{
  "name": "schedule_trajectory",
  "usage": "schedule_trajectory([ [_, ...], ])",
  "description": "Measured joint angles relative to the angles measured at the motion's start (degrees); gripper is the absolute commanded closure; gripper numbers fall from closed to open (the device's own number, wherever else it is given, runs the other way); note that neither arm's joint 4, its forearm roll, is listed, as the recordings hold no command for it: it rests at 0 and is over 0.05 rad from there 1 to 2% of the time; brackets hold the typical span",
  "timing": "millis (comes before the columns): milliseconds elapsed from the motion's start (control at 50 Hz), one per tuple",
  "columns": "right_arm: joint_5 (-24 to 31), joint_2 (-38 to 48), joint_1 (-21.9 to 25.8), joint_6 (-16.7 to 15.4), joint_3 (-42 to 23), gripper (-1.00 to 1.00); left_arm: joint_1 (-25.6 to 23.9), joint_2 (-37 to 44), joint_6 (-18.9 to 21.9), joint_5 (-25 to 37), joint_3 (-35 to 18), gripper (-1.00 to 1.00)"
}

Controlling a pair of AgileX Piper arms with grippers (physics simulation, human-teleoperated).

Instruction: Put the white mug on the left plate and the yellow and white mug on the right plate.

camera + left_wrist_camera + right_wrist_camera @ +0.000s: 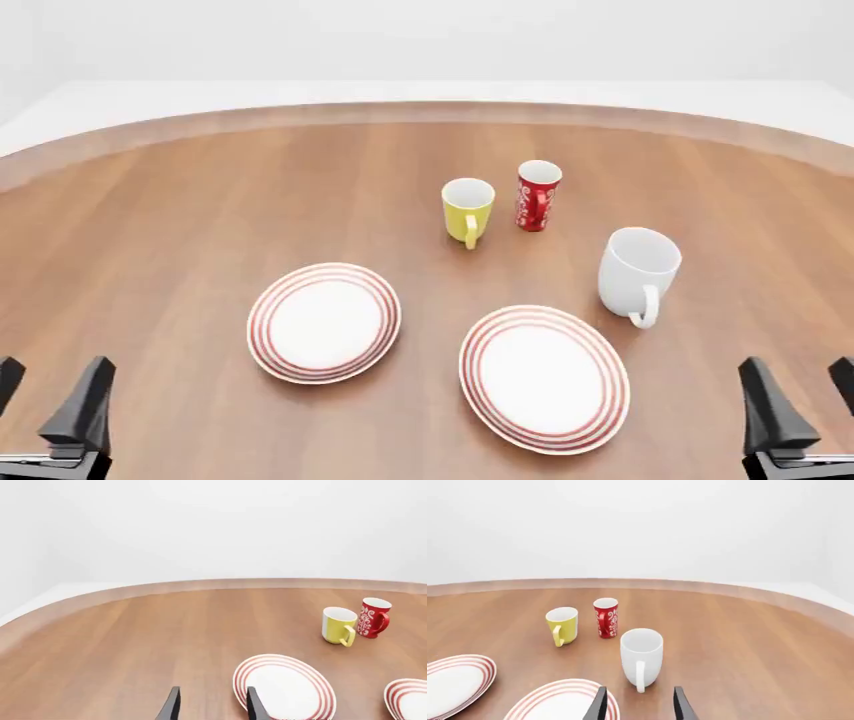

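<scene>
The white mug [637, 271] [641, 656] stands upright right of centre, handle toward me, beside the right plate [543, 377] [559, 701]. Behind the plates the yellow and white mug [467, 209] [338, 625] [562, 624] stands upright, its handle also toward me. The left plate [324, 321] [285, 687] [454, 684] lies bare, as does the right one. My left gripper [48, 405] [210, 706] is open at the near left corner, far from everything. My right gripper [798, 398] [637, 705] is open at the near right corner, short of the white mug.
A slim red mug [538, 195] [372, 617] [605, 617] with white markings stands just right of the yellow one. The round wooden table [200, 200] curves away at the far edge, with a white wall behind.
</scene>
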Motion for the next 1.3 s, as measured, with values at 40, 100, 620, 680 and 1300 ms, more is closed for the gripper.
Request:
schedule_trajectory([
  [40, 0.03, 0.03, 0.00, 0.08, -0.02, -1.00, 0.00, 0.05, 0.00, -0.01, -0.03, -1.00],
  [100, 0.09, 0.13, 0.05, 0.23, -0.03, -1.00, 0.00, 0.10, 0.00, -0.03, -0.06, -1.00],
  [620, -9.10, 12.89, 2.83, -0.41, -2.15, -1.00, 0.00, 0.25, 0.00, -0.06, -0.14, -1.00],
  [680, -10.96, 15.26, 2.96, -0.55, -2.43, -1.00, 0.00, 0.25, 0.00, -0.06, -0.14, -1.00],
  [1300, -32.20, 41.99, 0.99, -0.64, -5.13, -1.00, 0.00, 0.26, 0.00, -0.07, -0.15, -1.00],
])
